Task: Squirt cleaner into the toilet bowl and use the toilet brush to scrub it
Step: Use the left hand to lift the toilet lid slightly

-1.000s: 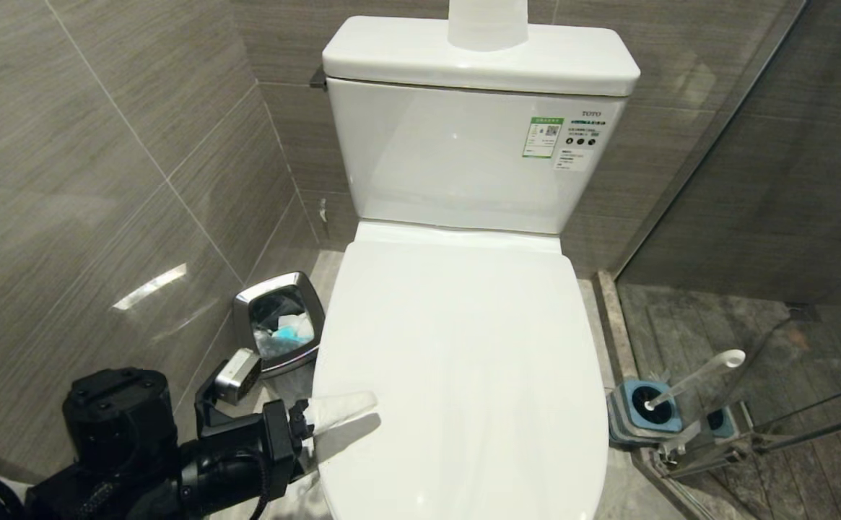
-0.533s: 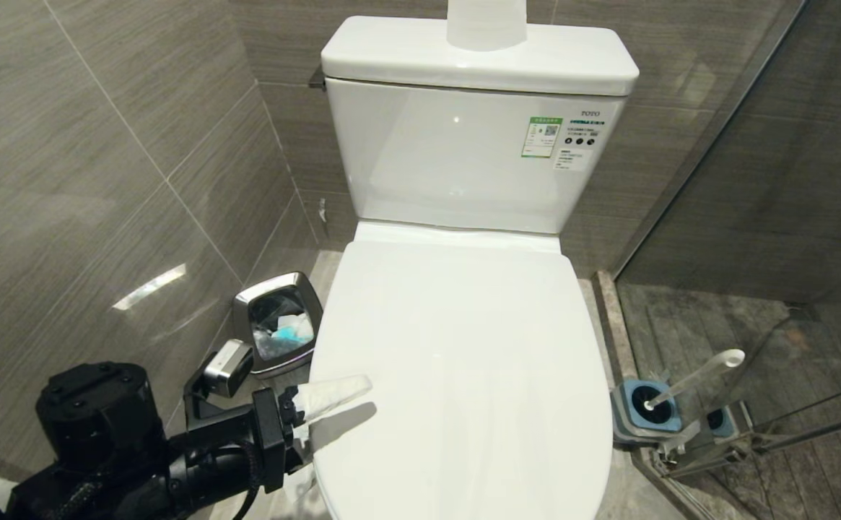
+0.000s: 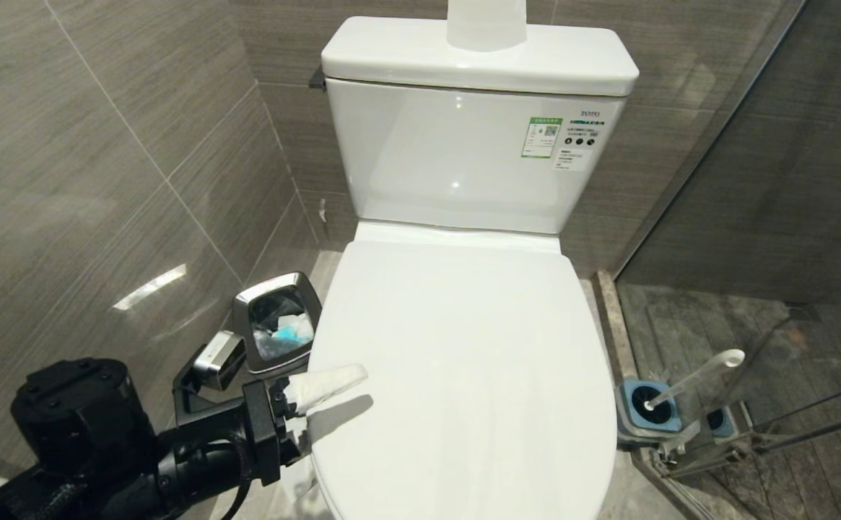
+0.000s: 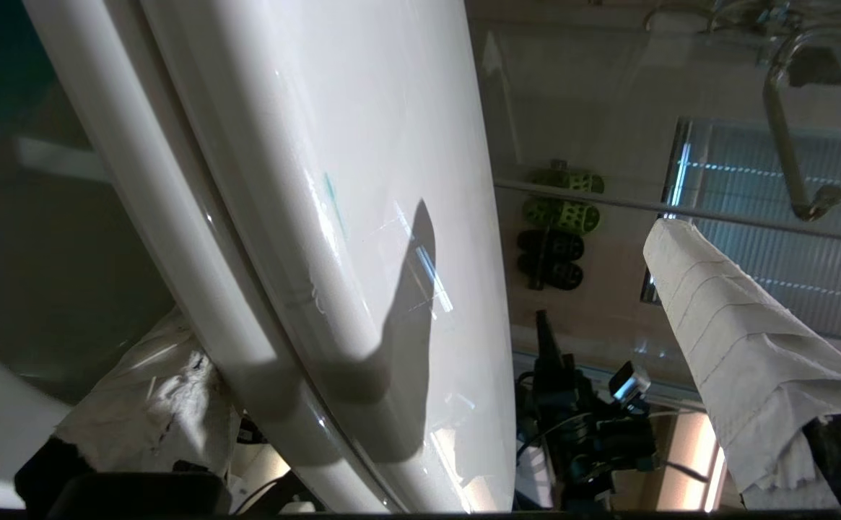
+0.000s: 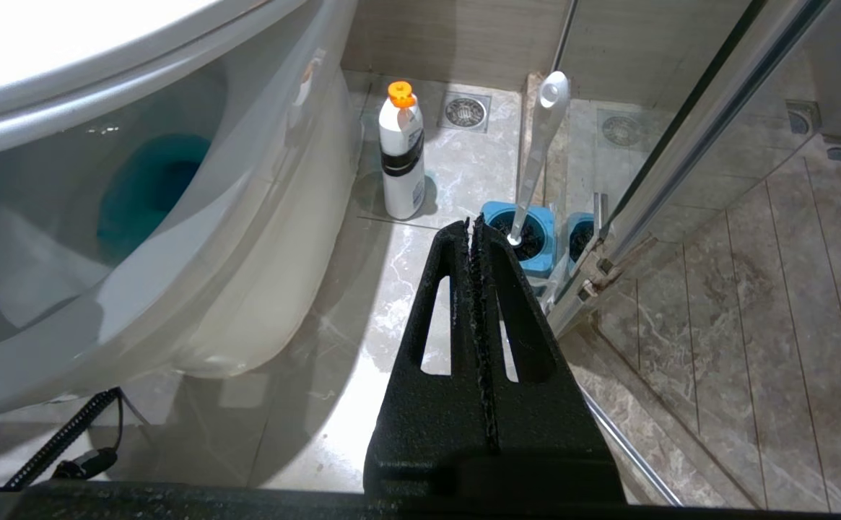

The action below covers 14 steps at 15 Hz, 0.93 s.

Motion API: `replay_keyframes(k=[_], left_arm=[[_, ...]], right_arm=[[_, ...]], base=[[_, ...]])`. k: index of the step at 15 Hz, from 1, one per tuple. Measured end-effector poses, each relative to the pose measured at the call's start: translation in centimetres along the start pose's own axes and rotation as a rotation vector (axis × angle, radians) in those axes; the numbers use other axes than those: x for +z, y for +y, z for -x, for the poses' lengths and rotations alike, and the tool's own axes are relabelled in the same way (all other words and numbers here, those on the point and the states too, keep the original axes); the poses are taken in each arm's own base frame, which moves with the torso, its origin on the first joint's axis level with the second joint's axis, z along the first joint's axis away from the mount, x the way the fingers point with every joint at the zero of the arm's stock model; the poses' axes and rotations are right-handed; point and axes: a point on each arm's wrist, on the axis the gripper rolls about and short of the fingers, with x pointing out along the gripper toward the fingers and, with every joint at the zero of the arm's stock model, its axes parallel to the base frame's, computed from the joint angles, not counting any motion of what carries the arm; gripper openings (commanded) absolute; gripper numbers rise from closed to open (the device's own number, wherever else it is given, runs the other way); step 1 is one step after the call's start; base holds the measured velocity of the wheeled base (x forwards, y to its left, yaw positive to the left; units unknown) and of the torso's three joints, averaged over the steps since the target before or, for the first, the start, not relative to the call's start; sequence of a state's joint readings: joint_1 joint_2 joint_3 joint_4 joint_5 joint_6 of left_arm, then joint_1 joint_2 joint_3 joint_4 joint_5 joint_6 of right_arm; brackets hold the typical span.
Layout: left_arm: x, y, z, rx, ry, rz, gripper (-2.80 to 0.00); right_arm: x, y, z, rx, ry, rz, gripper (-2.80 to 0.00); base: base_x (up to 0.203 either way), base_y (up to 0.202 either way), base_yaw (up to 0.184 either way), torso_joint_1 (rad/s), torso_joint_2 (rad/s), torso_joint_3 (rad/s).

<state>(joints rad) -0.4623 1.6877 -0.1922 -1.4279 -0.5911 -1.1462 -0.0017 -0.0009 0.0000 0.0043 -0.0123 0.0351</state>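
Lid [image 3: 463, 361] partly raised over toilet bowl [image 5: 175, 238]; left tool [image 4: 420, 347] wide at lid edge; steel bin [image 3: 279, 321] beside.

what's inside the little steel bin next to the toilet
The steel bin holds crumpled white tissue and a blue-stained piece, seen through its open top. Anything deeper down is hidden.

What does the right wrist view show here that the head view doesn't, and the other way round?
Only the right wrist view: a white bottle with an orange cap, floor drains, and the shut right gripper.
Only the head view: the tank, the steel bin, the open left gripper at the lid's edge.
Both: the toilet and toilet brush.
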Motion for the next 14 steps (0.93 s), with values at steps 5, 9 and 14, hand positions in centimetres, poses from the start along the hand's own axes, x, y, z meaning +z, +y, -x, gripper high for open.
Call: replay_keyframes(k=[5,9,14], left_arm=[[1.6,-1.4,-1.0,-0.047,-0.106,0.038,0.0],[2.0,-1.9,-1.2,-0.066,-0.125,0.023,0.0],[2.1,-2.4,-0.9,-0.075,-0.154,0.015,0.0]], right_arm=[[0.0,0.0,0.0,0.0,0.0,0.0,-2.8],[0.0,0.0,0.0,0.0,0.0,0.0,-2.8],[0.0,0.0,0.0,0.0,0.0,0.001,-2.8]], base=[[0.0,0.0,0.0,0.0,0.0,0.0],[0.0,0.0,0.0,0.0,0.0,0.0],[0.0,0.0,0.0,0.0,0.0,0.0]])
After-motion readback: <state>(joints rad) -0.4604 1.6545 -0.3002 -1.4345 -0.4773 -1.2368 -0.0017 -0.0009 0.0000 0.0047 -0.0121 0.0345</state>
